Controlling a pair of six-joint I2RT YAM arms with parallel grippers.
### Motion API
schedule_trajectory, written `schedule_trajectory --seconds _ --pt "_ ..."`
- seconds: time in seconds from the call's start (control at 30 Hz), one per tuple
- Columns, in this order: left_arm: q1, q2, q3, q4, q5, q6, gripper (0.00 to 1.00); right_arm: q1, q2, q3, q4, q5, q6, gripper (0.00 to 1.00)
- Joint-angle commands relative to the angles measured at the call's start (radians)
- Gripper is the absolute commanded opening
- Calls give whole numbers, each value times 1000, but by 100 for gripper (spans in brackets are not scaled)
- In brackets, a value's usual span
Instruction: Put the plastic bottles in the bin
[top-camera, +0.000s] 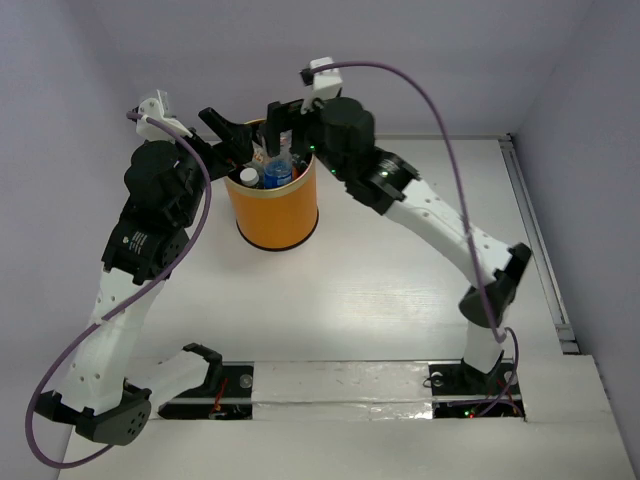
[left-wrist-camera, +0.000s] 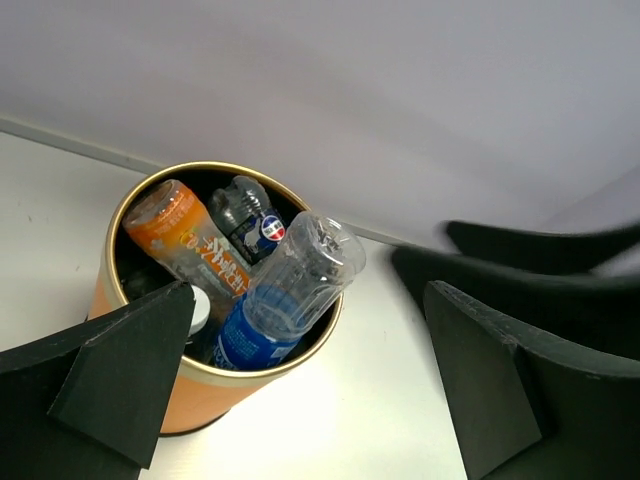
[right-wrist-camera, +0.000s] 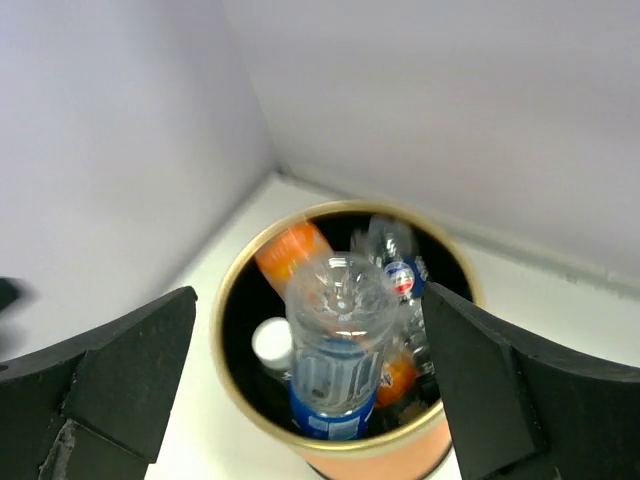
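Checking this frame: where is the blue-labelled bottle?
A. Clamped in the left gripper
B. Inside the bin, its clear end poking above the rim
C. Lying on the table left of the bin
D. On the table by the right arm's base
B. The blue-labelled bottle leans inside the bin among other bottles, and its clear end rises past the gold rim.
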Motion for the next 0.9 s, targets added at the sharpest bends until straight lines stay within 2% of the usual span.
schedule_trajectory --seconds 0.0,0.07,0.1,0.13,0.17,0.2,0.23,0.3,0.33,0.4,0.43,0.5,0.53,0.67,0.87 --pt "3 -33 17 -7 11 2 99 4 -210 -125 60 14 45 100" --pt "3 -68 -11 -8 25 -1 99 4 -329 -273 118 43 66 94" --pt "3 -82 -38 -11 28 0 99 4 -467 -350 167 62 84 84" --pt "3 -99 -52 -28 29 0 99 4 -541 -492 183 92 100 46" --pt "3 -129 -61 -40 26 0 99 4 -616 -558 194 181 117 25" --pt "3 -145 -73 -54 25 3 99 4 -691 -623 200 235 149 10" --pt "3 -160 -75 -80 14 6 99 4 -836 -737 196 279 163 0" --pt "3 -205 -80 -96 -11 16 99 4 -972 -830 151 417 201 0" --pt "3 -218 -80 -97 -36 19 99 4 -1087 -872 125 457 219 3" --pt "3 -252 -72 -82 -60 28 99 4 -1185 -953 29 592 293 18" --pt "3 -260 -64 -68 -67 46 99 4 -1228 -973 -4 637 317 39" --pt "3 -265 -25 -68 -77 62 99 4 -1325 -1031 -71 764 389 66" --pt "3 -265 -9 -79 -81 80 99 4 -1351 -1048 -73 786 394 82" --pt "3 -260 46 -137 -127 130 99 4 -1417 -1071 -81 823 384 100" --pt "3 -288 -1 -154 -121 143 99 4 -1370 -1045 -136 787 396 100"
